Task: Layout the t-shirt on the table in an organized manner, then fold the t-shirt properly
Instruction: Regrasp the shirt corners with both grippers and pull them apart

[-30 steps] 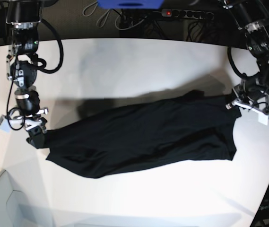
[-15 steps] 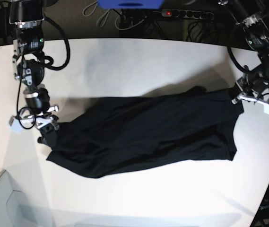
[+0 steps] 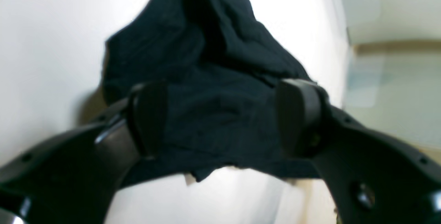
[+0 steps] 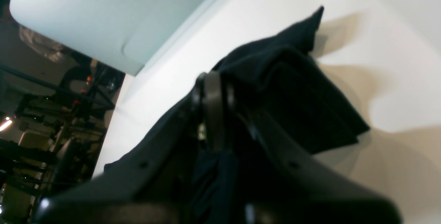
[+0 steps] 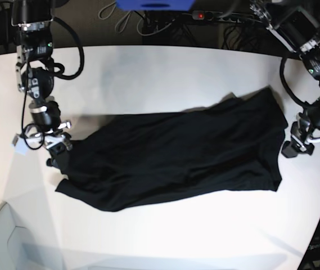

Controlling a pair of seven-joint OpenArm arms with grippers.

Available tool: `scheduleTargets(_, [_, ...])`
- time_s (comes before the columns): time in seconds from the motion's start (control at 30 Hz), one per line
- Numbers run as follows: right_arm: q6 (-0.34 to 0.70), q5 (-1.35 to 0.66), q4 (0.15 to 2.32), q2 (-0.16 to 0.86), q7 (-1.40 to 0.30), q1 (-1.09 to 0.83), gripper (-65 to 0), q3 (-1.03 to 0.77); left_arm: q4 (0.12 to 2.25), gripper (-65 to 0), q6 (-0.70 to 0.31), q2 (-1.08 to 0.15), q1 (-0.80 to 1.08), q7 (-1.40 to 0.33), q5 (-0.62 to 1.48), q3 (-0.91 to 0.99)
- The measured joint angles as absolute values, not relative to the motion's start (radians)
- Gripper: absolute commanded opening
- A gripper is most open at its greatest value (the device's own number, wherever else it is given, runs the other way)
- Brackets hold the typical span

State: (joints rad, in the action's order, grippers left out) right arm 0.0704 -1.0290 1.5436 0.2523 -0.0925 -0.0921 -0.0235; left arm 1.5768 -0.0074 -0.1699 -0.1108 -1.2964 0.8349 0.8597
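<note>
The black t-shirt (image 5: 176, 160) lies spread lengthwise across the middle of the white table (image 5: 165, 79), with loose folds in it. My right gripper (image 5: 58, 153) is at the shirt's left end, shut on a bunched corner. The right wrist view shows the same hold, the right gripper (image 4: 213, 113) pinching the t-shirt (image 4: 293, 89) well above the table. My left gripper (image 5: 294, 147) stands just off the shirt's right edge. In the left wrist view the left gripper (image 3: 222, 119) is wide open, and the t-shirt (image 3: 206, 44) lies free beneath and beyond its fingers (image 3: 148, 120).
The table's curved edge (image 5: 317, 225) runs close by the left arm on the right. A power strip (image 5: 216, 16), cables and a blue object (image 5: 154, 4) sit behind the far edge. A pale grey panel (image 5: 8, 242) lies at the front left.
My left gripper has opened and let go of the shirt's right end, which dropped flat onto the table; that arm moved toward the front. The right gripper shifted slightly inward with its corner.
</note>
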Motion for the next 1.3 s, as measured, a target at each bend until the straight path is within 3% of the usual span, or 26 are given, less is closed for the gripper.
scheduleTargets(0.2, [0.07,-1.029,1.544,0.255,-0.089,-0.105,-65.0,-0.024,1.606,-17.5,-0.008,-0.183,-0.09,-1.291,0.843,0.867])
scheduleTargets(0.53, [0.07,-1.029,1.544,0.255,-0.09,-0.113,-65.0,-0.026,1.706,-16.9,-0.003,-0.231,0.172,-1.282,0.817,0.831])
scheduleTargets(0.73, [0.07,-1.029,1.544,0.254,-0.089,-0.115,-65.0,-0.025,1.7,-16.8,-0.001,-0.204,0.18,-1.168,0.628,0.728])
scheduleTargets(1.03, [0.07,-1.029,1.544,0.254,-0.089,-0.126,-65.0,-0.025,1.69,-16.8,-0.003,-0.194,0.181,-1.085,0.61,0.566])
scheduleTargets(1.3, [0.07,-1.029,1.546,0.253,-0.09,-0.143,-65.0,-0.025,1.55,-17.5,-0.004,-0.204,0.137,-1.068,0.611,0.521])
